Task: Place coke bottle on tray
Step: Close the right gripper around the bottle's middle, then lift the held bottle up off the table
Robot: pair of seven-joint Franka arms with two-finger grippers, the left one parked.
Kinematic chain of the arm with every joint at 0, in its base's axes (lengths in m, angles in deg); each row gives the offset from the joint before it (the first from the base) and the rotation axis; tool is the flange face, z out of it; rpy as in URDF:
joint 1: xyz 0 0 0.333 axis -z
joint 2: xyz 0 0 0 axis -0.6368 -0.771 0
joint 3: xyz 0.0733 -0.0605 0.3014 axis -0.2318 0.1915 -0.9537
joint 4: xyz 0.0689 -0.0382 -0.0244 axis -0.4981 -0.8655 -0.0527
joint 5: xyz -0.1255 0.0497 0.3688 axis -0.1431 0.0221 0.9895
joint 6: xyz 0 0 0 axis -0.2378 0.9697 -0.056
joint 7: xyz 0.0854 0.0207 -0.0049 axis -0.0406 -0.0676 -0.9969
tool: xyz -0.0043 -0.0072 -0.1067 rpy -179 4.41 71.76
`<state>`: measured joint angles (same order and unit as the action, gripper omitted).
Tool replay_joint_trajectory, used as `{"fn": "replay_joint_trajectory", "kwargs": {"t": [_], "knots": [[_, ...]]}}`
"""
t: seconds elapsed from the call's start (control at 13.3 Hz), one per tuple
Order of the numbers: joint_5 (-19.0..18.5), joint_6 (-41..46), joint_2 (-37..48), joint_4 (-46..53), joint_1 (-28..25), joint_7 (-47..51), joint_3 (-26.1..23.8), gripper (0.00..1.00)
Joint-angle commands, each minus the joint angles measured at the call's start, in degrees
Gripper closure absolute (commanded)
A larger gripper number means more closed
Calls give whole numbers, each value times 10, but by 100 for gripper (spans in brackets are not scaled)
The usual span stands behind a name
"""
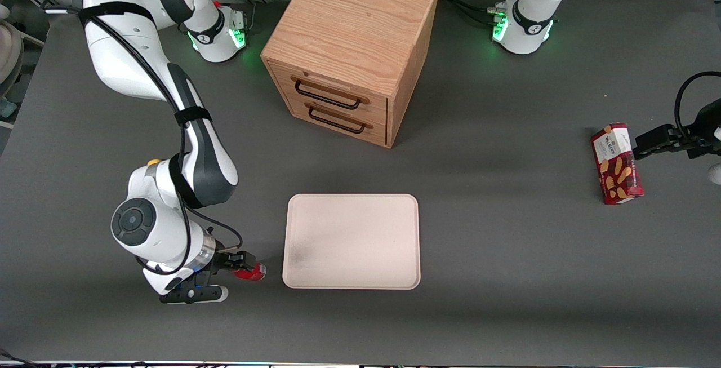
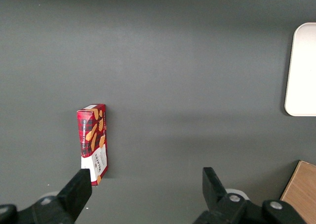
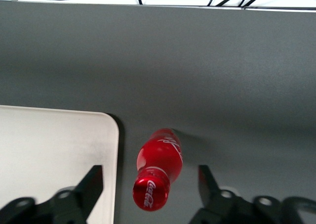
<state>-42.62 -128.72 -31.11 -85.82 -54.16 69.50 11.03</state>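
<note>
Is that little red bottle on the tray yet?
No. The bottle stands on the table beside the tray, between the open gripper fingers.

Even, soft overhead light fell on the matte grey bench (image 1: 507, 255), with no glare. The wooden cabinet (image 1: 352, 47) cast a broad, faint shadow toward the parked arm's end. Highlights gleamed on the coke bottle (image 3: 158, 172), sharply rendered between the blurred, out-of-focus fingers (image 3: 86, 192) of the spread pincer (image 3: 150, 194).
</note>
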Motion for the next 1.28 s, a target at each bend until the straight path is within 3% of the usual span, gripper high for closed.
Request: {"fn": "replay_joint_trajectory", "kwargs": {"t": [0.0,0.23,0.38,1.05,1.2], "knots": [[-2,-5,4,-4,-1,-11,1,58],[-3,-4,4,-4,-2,-10,0,88],[-6,0,6,-3,-2,-9,0,99],[-7,153,104,3,1,-11,-1,100],[-24,196,140,3,4,-20,-1,100]]}}
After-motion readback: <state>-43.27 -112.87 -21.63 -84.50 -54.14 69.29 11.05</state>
